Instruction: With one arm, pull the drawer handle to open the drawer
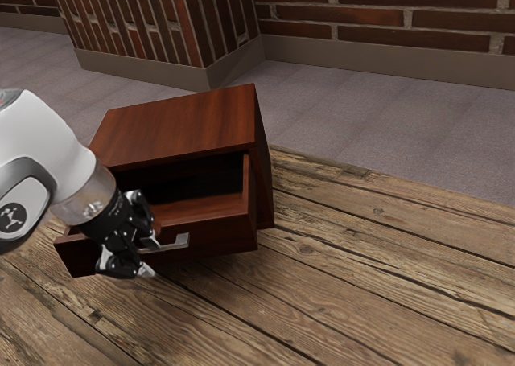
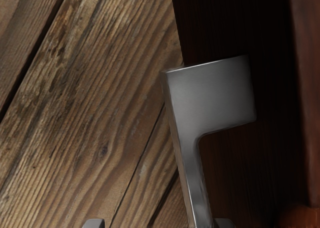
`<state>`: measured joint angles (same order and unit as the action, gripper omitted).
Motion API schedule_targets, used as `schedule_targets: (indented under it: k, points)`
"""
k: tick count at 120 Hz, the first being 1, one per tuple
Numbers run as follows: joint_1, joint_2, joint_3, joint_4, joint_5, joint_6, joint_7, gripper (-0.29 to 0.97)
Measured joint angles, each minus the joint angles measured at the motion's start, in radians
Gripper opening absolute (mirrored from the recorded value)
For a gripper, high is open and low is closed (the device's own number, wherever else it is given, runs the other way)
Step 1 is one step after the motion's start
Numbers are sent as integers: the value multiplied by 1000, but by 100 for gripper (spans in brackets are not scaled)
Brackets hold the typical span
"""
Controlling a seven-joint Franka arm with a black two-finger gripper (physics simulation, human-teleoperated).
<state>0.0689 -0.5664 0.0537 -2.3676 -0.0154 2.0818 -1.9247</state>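
Drawer (image 1: 211, 225): dark wood, standing partly out of its cabinet (image 1: 185, 125) on the plank table (image 1: 362, 294). Handle (image 1: 170, 241): grey metal bar on the drawer front, with its bracket close before our wrist camera (image 2: 210, 97). Our claw (image 1: 135, 255): black, at the handle's end toward the exterior view's left. We can tell it is apart, not clamped.

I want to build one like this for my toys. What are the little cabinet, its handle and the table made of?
The cabinet looks like dark reddish wood, smooth and polished: faint grain and a soft sheen. Its handle looks like brushed metal, grey with gentle shine, though painted plastic is possible. The table looks like rough, unvarnished planks with knots, cracks and gaps.
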Motion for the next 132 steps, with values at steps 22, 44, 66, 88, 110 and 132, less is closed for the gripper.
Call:
schedule_targets:
  k: [22,44,66,88,110,132]
  points:
    - [6,-22,-1,7,19,-2,1,24]
    - [11,-32,-2,34,61,-9,4,24]
    - [12,-18,-2,134,96,-51,10,24]
    - [33,203,-4,671,91,-312,39,44]
    - [67,219,-13,673,38,-546,123,58]
    - [65,219,-17,597,1,-599,195,64]
